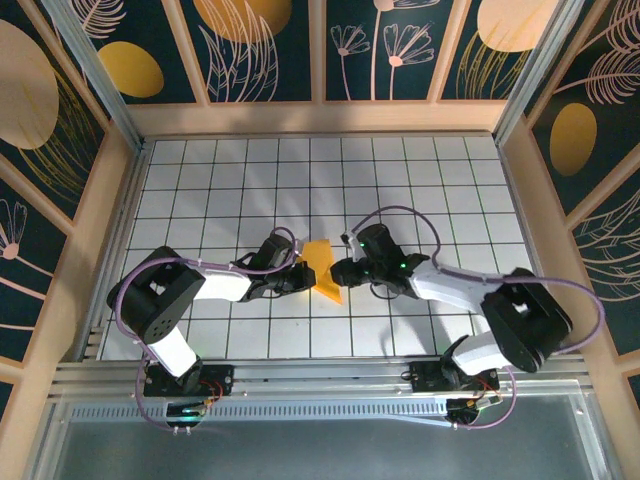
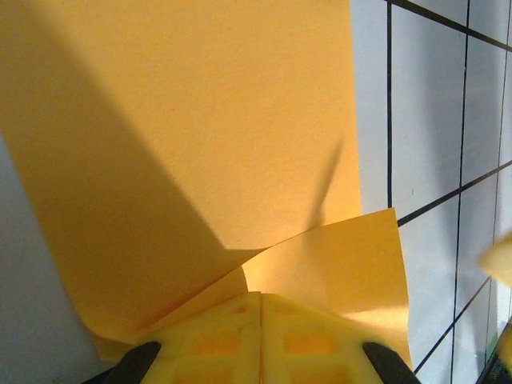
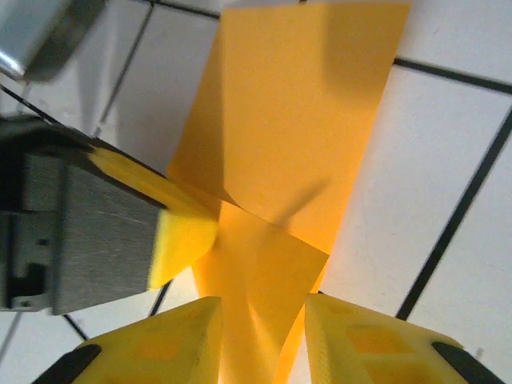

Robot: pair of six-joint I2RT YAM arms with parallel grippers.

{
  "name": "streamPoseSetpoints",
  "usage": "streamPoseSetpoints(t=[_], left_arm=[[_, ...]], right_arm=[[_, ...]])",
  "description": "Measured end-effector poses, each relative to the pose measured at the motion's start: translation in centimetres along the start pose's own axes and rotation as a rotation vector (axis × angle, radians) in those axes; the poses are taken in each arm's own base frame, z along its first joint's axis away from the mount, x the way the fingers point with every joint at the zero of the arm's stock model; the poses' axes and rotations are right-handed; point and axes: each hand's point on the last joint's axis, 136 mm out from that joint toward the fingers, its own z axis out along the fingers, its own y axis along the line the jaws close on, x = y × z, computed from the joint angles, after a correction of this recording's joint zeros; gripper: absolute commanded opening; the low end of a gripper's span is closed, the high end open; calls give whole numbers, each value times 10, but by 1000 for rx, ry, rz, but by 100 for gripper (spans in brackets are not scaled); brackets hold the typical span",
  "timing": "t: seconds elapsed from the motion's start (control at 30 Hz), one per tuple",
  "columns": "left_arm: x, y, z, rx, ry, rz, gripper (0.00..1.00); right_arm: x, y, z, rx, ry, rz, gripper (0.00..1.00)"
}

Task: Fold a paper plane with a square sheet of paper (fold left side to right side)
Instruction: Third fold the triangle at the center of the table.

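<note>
Paper comes first: one thin, plain orange-yellow sheet of paper (image 1: 322, 266) sits near the middle of the white grid-tiled table (image 1: 230, 180), directly between the two grippers. It is already partly folded. In the left wrist view a broad panel (image 2: 200, 144) lies flat on the tiles, and a smaller flap crosses it low down. In the right wrist view overlapping layers (image 3: 296, 120) meet at a slanted crease.

The left gripper (image 1: 300, 277) has its two yellow fingers pressed together (image 2: 260, 300), apparently pinching the sheet's near edge. One of its yellow fingertips (image 3: 186, 232) touches the paper at the crease. The right gripper (image 1: 340, 272) comes in from the other side. Its yellow fingers (image 3: 360, 336) stand apart with a strip of the sheet running between them (image 3: 262, 308), so the jaws are parted rather than clamped.

The step in hand looks like carrying the left side over to the right. To do it well, the pinching left gripper should likely sweep the edge across in a low arc. The sheet should be let go only once its edges line up, so the crease falls straight. The right gripper should probably draw clear of the strip or pin the far side down, since a snag would skew the fold.

Counted: one sheet, two grippers, two yellow fingers on each.
</note>
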Motion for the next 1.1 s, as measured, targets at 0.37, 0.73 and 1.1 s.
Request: streamPoseSetpoints(t=[0.37, 0.73, 1.1], left_arm=[[0, 0, 0, -2, -2, -3, 7], [0, 0, 0, -2, -2, -3, 7], [0, 0, 0, -2, -2, -3, 7]], right_arm=[[56, 20, -8, -191, 152, 144, 2], [72, 14, 6, -196, 217, 184, 1], [73, 12, 11, -191, 223, 206, 1]])
